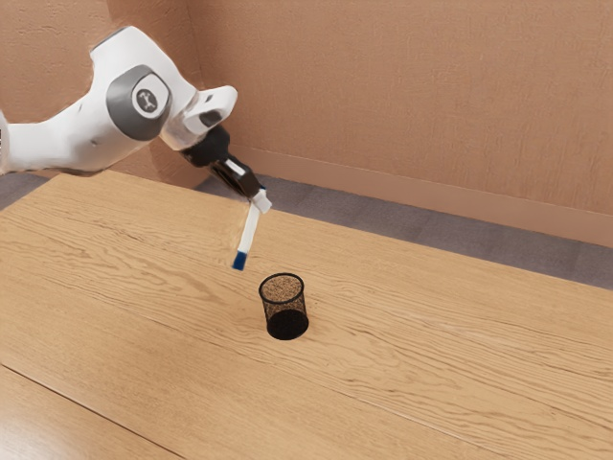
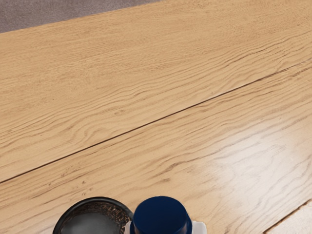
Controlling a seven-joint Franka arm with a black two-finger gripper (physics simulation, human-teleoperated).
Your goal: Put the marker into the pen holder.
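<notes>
Pincer (image 1: 261,201) grips marker (image 1: 249,230) from both sides; marker tilts, blue end down, above counter (image 1: 431,335), outside pen holder (image 1: 287,326), toward the exterior view's left. Arm joint bears round emblem (image 1: 147,100).

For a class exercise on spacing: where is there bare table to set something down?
Bare: the table from the pen holder to the exterior view's right edge, and toward its lower edge. Crowded: near the pen holder, where the gripper holds the marker up.

Arm (image 1: 65,132): white, smooth, with rounded parts
Joint cover (image 1: 139,101): grey, with white round middle, dark marking
Gripper (image 1: 261,198): black
</notes>
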